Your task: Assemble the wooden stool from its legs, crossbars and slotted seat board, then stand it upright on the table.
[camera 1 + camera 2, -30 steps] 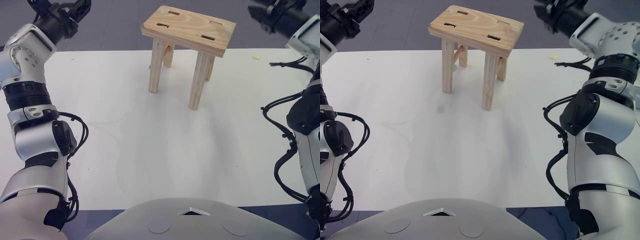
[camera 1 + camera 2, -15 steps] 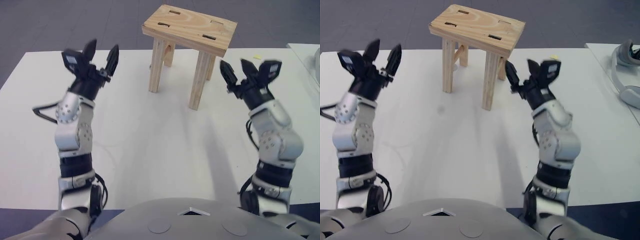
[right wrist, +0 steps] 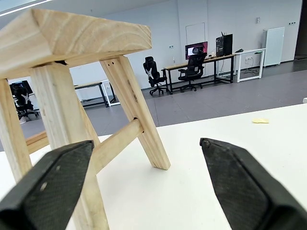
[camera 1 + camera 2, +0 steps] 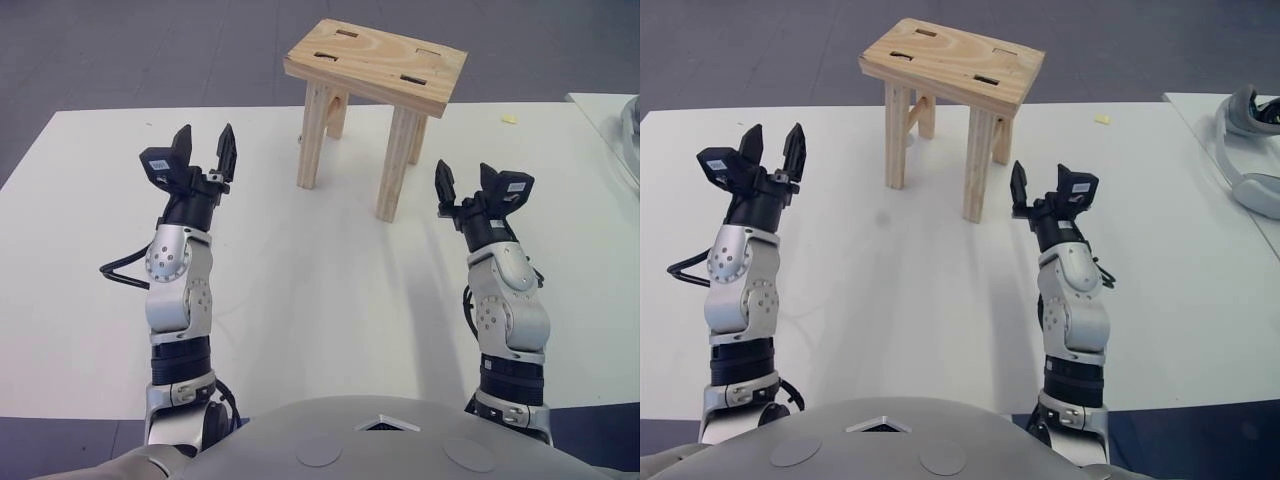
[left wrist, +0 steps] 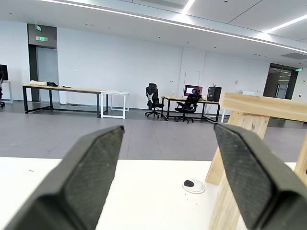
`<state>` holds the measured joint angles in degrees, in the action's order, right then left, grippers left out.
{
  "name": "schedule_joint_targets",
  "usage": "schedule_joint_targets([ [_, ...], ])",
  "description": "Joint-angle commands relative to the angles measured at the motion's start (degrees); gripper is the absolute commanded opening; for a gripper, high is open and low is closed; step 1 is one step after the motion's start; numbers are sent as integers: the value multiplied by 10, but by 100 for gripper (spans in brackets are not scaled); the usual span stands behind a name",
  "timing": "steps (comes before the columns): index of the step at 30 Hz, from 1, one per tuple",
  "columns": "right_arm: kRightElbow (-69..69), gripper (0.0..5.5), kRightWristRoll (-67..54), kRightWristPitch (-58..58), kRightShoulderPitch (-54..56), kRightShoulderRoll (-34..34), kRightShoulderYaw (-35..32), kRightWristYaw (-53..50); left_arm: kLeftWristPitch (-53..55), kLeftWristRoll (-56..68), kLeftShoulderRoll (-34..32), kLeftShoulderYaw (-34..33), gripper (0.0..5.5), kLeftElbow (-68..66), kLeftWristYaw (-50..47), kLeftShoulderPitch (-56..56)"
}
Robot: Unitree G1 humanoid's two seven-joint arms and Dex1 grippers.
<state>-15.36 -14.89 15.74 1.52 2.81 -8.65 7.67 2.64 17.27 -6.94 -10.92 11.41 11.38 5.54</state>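
Note:
The wooden stool stands upright at the far middle of the white table, its slotted seat board on top of its legs and crossbars. My left gripper is open and empty, raised over the table to the left of the stool. To the right of the stool's front leg, my right gripper is open and empty as well. The right wrist view looks up past the open fingers at the stool close by. In the left wrist view the stool's edge appears beside the fingers.
A small yellow scrap lies on the table at the far right. A white and grey headset rests on a neighbouring table at the right. A small round white disc sits on the table behind the stool.
Both arms came down from high at the picture's upper corners to the table on either side of the stool, drawing back toward me. The stool has stayed put.

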Motion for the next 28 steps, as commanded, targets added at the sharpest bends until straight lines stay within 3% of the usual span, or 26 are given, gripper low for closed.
schedule_joint_targets([
  [1, 11, 413, 0, -3, 8, 5, -2, -3, -5, 1, 3, -1, 347, 1, -4, -4],
  [28, 14, 413, -2, -21, 5, 1, 8, -12, -2, 3, 7, 17, 347, -3, 8, -6],
])
